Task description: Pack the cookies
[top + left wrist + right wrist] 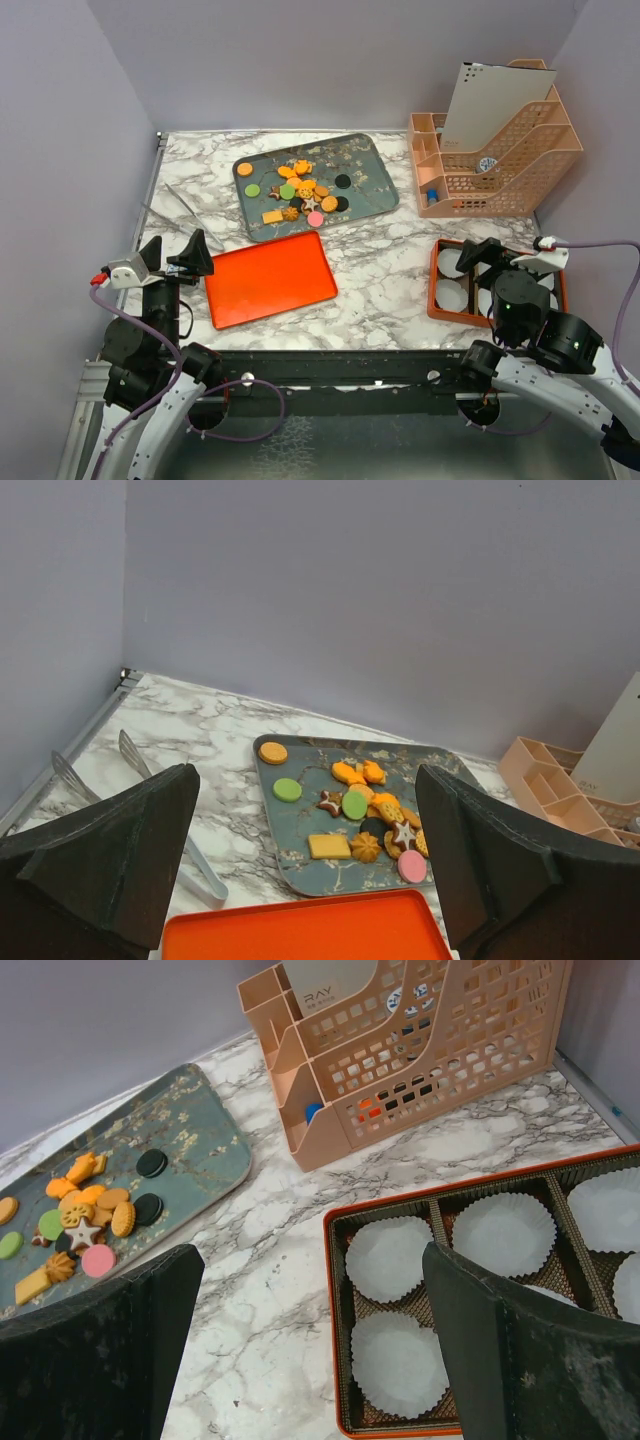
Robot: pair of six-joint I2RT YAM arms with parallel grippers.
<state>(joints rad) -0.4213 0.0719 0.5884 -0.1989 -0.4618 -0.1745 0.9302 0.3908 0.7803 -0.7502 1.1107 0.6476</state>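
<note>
Item: small coin-sized cookies [300, 190], mostly round orange; some green, pink, black, one yellow square, stars.
Location: clustered mid grey-blue floral tray [372, 160]; none visible in orange-rimmed box of white paper cups [340, 1222].
Handling (judged): light, stiff, brittle, lying flat; pinch gently across edges, singly.
Left gripper [305, 775]: jaws spread, empty.
Right gripper [310, 1255]: same.

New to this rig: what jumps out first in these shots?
First, the heap of colourful cookies, mostly orange, on the grey patterned tray at the middle back of the marble table. Next, the bright orange tray lying bare just in front of it, toward the left arm. At the near right sits a box of white paper cups, none holding anything yet.
</note>
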